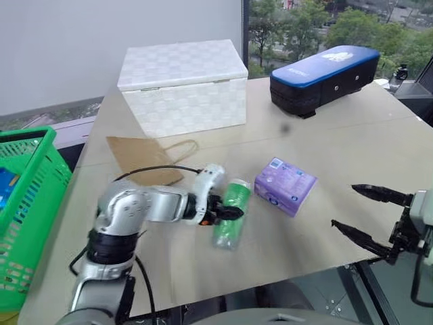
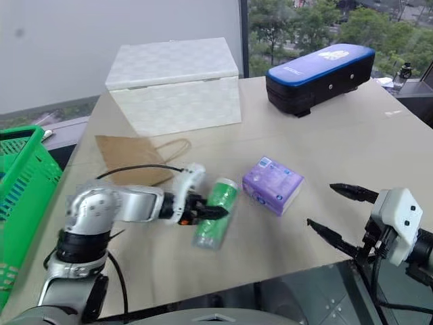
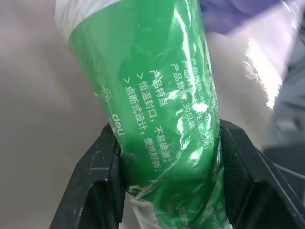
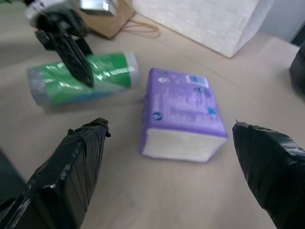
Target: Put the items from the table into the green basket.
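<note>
The green roll of bags lies on its side on the beige table (image 1: 352, 149), near the front edge. My left gripper (image 1: 233, 212) reaches across it from the left. In the left wrist view its two black fingers (image 3: 102, 167) press on both sides of the roll (image 3: 162, 95). Just right of the bottle lies the lilac packet (image 1: 285, 185), flat on the table. My right gripper (image 1: 369, 213) hovers open at the table's front right edge, pointing at the packet (image 4: 183, 112), with nothing between its fingers. The green basket (image 1: 27, 133) stands at the far left, beside the table.
A white woven-pattern box (image 1: 183, 84) stands at the back of the table, with a blue-topped black case (image 1: 325, 74) to its right. A flat brown paper bag (image 1: 142, 159) lies behind my left arm. Something blue (image 1: 5, 186) lies in the basket.
</note>
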Controlling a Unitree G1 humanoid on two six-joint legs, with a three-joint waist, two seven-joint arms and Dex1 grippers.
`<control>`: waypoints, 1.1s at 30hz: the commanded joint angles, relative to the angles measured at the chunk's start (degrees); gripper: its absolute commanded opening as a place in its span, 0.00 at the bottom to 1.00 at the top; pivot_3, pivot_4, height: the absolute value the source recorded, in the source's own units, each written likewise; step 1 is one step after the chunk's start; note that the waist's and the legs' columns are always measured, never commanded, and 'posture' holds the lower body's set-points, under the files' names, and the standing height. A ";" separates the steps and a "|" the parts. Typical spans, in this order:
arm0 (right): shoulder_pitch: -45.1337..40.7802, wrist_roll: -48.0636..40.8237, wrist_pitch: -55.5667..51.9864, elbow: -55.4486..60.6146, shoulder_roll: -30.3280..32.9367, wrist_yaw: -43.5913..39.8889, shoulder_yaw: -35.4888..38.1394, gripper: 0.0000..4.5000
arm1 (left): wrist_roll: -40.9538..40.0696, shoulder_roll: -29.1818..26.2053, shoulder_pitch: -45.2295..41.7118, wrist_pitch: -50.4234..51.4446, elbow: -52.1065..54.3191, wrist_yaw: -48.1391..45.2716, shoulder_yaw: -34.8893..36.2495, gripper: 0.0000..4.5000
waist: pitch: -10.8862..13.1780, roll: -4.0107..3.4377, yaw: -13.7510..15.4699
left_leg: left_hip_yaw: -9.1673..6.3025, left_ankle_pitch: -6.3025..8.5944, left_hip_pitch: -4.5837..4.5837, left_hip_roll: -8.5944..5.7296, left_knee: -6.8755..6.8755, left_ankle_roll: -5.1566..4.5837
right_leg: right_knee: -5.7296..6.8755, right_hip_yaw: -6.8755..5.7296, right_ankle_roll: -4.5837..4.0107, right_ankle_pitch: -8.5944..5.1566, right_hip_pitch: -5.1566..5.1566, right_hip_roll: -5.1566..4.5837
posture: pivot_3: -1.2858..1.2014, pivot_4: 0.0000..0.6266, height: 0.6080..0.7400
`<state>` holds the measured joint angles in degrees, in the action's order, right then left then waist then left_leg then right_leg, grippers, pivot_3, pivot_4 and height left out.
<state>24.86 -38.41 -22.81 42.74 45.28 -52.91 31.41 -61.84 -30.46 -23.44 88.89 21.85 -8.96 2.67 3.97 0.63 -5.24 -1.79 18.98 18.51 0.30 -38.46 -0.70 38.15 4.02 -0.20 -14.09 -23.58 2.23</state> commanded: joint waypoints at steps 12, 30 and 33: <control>-41.85 2.31 -3.42 -15.57 -5.92 4.64 -26.13 1.00 | 26.26 -5.04 -0.52 -34.95 2.77 6.79 19.39 0.43 | -0.29 0.25 6.29 | -0.24 -0.14 0.20 -0.15 0.00 0.24 | -0.08 -0.25 -0.28 0.20 -0.29 -0.18 | 0.58 0.00 1.00; -58.10 -2.58 -5.01 -18.54 -12.63 -3.73 -32.84 1.00 | 40.48 -9.37 -2.60 -39.35 -9.44 18.65 44.32 0.43 | -1.55 1.80 16.02 | -0.63 -0.21 1.87 -0.27 -0.13 0.38 | 0.09 -2.09 -0.71 0.52 -2.02 -1.29 | 0.64 0.00 1.00; -58.35 -3.01 -4.99 -18.31 -13.68 -4.13 -32.88 1.00 | 40.29 -9.70 -2.13 -40.65 -11.30 17.25 46.49 0.74 | -1.66 1.92 17.04 | -0.94 -0.32 1.87 -0.26 -0.13 0.57 | 0.09 -2.57 -0.87 0.62 -1.95 -1.34 | 0.64 0.00 1.00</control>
<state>-32.30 -40.55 -28.60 23.45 31.74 -56.62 -2.02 -21.50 -38.77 -24.50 50.71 9.25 8.97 47.53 2.31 2.55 11.80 -2.78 18.64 20.40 0.06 -38.59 -0.09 38.23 1.35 -1.12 -13.46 -25.53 0.89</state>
